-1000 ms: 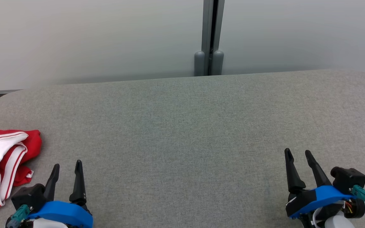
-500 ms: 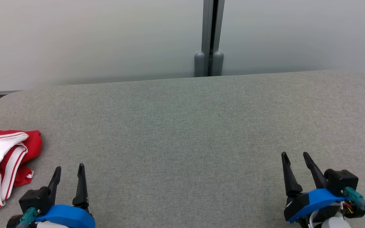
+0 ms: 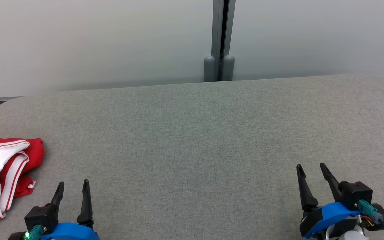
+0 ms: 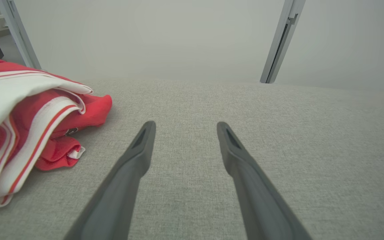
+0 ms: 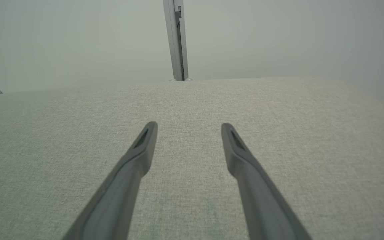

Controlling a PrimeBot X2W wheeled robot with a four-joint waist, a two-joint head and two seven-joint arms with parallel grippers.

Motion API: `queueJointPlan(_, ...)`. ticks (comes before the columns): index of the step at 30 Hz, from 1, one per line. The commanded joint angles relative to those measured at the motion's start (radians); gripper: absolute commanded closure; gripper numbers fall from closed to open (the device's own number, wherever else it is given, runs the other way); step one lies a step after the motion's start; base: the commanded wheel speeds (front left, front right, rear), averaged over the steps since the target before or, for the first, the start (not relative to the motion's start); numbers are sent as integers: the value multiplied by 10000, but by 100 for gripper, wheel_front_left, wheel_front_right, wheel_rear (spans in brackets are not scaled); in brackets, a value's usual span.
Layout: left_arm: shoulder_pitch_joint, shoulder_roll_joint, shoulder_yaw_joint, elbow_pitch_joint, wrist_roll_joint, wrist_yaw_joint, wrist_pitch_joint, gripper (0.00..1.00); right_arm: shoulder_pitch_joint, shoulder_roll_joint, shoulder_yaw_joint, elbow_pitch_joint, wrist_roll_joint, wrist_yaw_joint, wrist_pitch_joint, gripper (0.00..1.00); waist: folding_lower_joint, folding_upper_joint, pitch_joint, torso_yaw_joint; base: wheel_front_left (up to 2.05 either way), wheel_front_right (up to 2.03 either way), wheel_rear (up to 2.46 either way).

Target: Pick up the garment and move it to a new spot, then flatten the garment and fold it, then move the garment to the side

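The garment (image 3: pixel 2 173) lies bunched at the far left of the surface (image 3: pixel 192 140), just beside my left gripper (image 3: pixel 73 182) but not touching it. My left gripper and my right gripper (image 3: pixel 310 165) both have their fingers apart and hold nothing. I judge the pick-up is the step in hand: my left gripper needs to swing left and pinch a fold. The middle of the surface gives wide open room, but the rounded left edge is close to the garment.

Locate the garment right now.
Head view: the garment lies bunched at the far left of the grey surface, just left of the open left gripper, not touching it.
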Motion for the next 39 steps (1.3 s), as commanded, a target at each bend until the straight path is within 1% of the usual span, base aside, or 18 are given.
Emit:
queueJointPlan(1,14,-9,66,10,145,-14,-88,0,-80,-64,-27,46,-157,4,-71,0,0,0,6,-2,0,0,0)
queueJointPlan(6,78,-36,181,18,388,-13,-156,0,-70,-66,-76,117,-292,4,-145,0,0,0,66,-18,0,0,0)
queueJointPlan(11,153,-139,410,-58,251,-13,-152,0,-9,-63,-242,64,-20,4,-144,0,0,0,49,-15,0,0,0)
queueJointPlan(17,175,-209,439,-77,249,-13,-152,0,79,-63,-311,61,4,4,-141,0,0,0,14,4,0,0,0)
queueJointPlan(23,61,-225,399,-61,153,-13,-152,0,69,-61,-168,94,-45,4,-139,0,0,0,165,252,0,0,0)
queueJointPlan(27,-58,-178,383,-5,67,-13,-152,0,-97,-60,14,62,-54,4,-136,0,0,0,411,708,0,0,0)
queueJointPlan(30,-170,-131,373,30,-12,-13,-152,0,-235,-58,186,34,-74,4,-135,0,0,0,625,1220,0,0,0)
queueJointPlan(39,-373,-44,502,278,-273,-13,-150,0,-731,-58,900,384,-28,4,-135,0,0,0,1054,3133,0,0,0)
